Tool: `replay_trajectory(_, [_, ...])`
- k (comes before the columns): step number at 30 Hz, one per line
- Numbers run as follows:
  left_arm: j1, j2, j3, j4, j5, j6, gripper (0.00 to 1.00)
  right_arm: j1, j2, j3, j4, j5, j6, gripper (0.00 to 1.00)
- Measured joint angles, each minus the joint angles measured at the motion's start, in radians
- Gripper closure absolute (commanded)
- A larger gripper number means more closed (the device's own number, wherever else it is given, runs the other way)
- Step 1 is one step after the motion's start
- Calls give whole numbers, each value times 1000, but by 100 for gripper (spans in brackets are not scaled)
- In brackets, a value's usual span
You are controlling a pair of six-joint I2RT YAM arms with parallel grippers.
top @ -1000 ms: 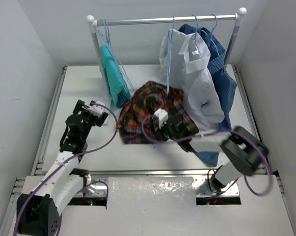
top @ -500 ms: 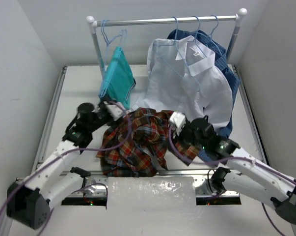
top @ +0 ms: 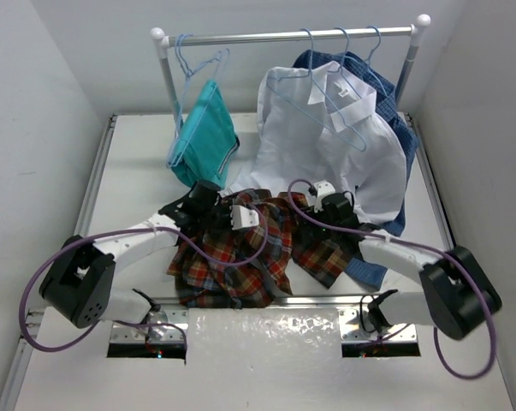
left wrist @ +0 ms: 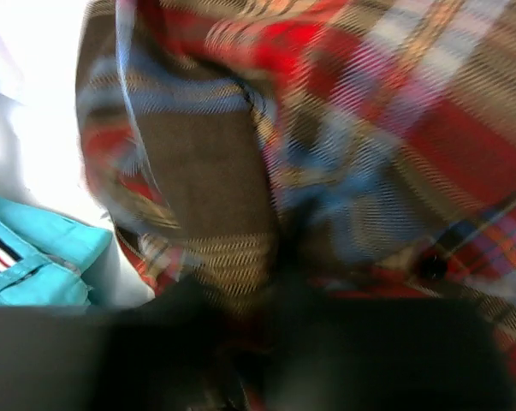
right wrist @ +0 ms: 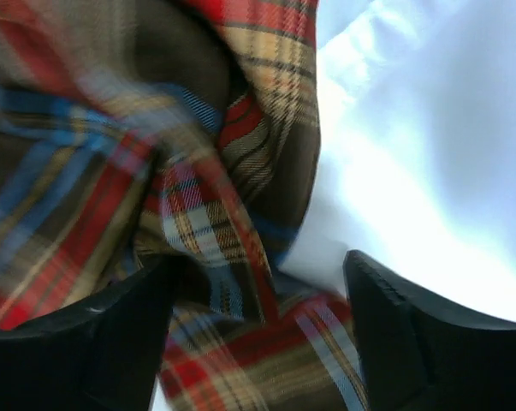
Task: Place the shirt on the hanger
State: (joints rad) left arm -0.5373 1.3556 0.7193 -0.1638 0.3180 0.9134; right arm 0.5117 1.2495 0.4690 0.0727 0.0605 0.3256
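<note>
Shirt [top: 236,257] bunched beneath both tools: right gripper [right wrist: 262,265] gapes over a fold, left gripper [top: 239,216] nearly shut, and the empty hanger [top: 219,53] hangs beyond the left, nearer arm.

On my overhead feed both arms share one build. The left arm [top: 125,248] and the right arm [top: 403,250] each have glossy white tubular links, a bulky black joint housing [top: 74,287] and a slack purple cable [top: 21,310]. My right wrist feed shows two matte black, wedge-shaped fingers [right wrist: 394,334].
</note>
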Motion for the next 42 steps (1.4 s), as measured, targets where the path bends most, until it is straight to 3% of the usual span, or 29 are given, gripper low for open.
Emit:
replay_trajectory(1, [0, 0, 0, -9, 0, 28, 100, 0, 42, 3, 26, -11, 0, 36])
replay_trajectory(4, [2, -1, 13, -40, 3, 44, 100, 0, 144, 22, 62, -24, -23, 91])
replay_trajectory(5, [5, -3, 24, -53, 6, 35, 100, 0, 165, 34, 54, -28, -32, 100])
replay_trajectory(11, [90, -76, 210, -85, 25, -131, 100, 0, 119, 233, -128, -59, -148, 100])
replay_trajectory(17, [178, -232, 426, -24, 50, -232, 100, 9, -135, 564, -301, -160, -307, 100])
replay_trajectory(22, [177, -369, 452, 49, 119, -307, 100, 20, -204, 858, -371, -236, -397, 100])
replay_trajectory(25, [177, -407, 444, 77, 140, -356, 99, 21, -220, 937, -383, -257, -438, 100])
replay_trajectory(31, [177, -443, 317, 106, 138, -417, 79, 21, -205, 973, -446, -280, -507, 100])
replay_trajectory(32, [177, -441, 294, 93, 135, -412, 54, 21, -194, 974, -451, -286, -511, 100])
replay_trajectory(33, [177, -438, 270, 81, 131, -400, 40, 21, -180, 974, -457, -297, -513, 100])
replay_trajectory(35, [177, -435, 232, 43, 127, -383, 16, 21, -159, 974, -469, -318, -513, 100])
replay_trajectory(36, [177, -435, 214, 21, 129, -368, 10, 21, -152, 970, -467, -334, -510, 100])
replay_trajectory(38, [177, -433, 193, -31, 143, -348, 0, 22, -149, 953, -459, -362, -502, 100])
replay_trajectory(42, [177, -431, 195, -66, 200, -340, 0, 71, -147, 896, -436, -389, -487, 100])
